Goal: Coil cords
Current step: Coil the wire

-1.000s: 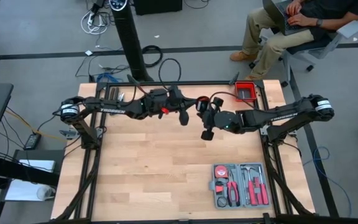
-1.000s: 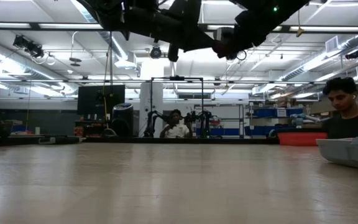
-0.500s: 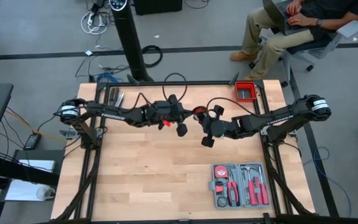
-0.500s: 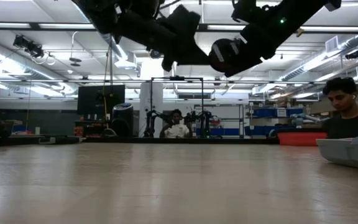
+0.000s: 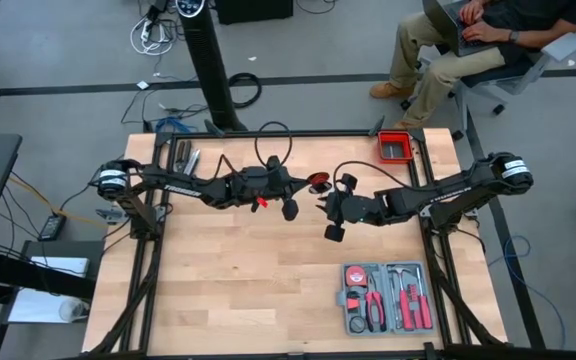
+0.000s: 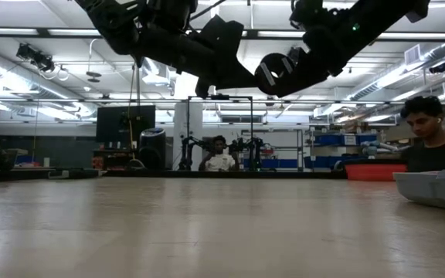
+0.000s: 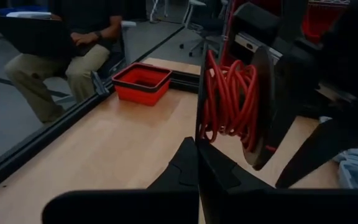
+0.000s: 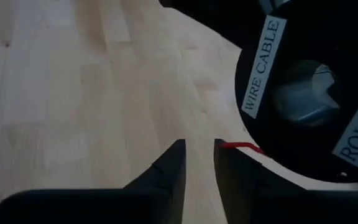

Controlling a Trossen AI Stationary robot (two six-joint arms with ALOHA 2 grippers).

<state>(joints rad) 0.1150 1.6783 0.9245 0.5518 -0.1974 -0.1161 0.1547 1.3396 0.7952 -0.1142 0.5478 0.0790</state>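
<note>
Red cord (image 7: 230,99): wound as a bundle on a black spool (image 8: 303,93), held up over the far middle of the table (image 5: 228,280) between the two arms; a short loose red end (image 8: 241,147) shows at the spool's edge in the right wrist view.
Spool label: reads "WIRE CABLE" and part of "ROLL".
Left gripper (image 5: 286,200): raised above the table's far centre, fingers (image 7: 197,168) pressed together on the spool's thin flange, holding the spool up.
Right gripper (image 5: 330,212): raised just right of the left one, fingers (image 8: 169,165) parted by a narrow gap; nothing between them, the cord end just beside one tip.
Red bin (image 5: 396,147): at the far right corner of the table, well apart from the grippers.
Grey tool case (image 5: 388,297): open at the near right, with red-handled tools inside.
Black cables (image 5: 273,140): loop up off both arms near the spool.
Person (image 5: 468,40): seated beyond the far right corner with a laptop.
Low view: both arms hang high over the wood; two people sit in the room behind.
</note>
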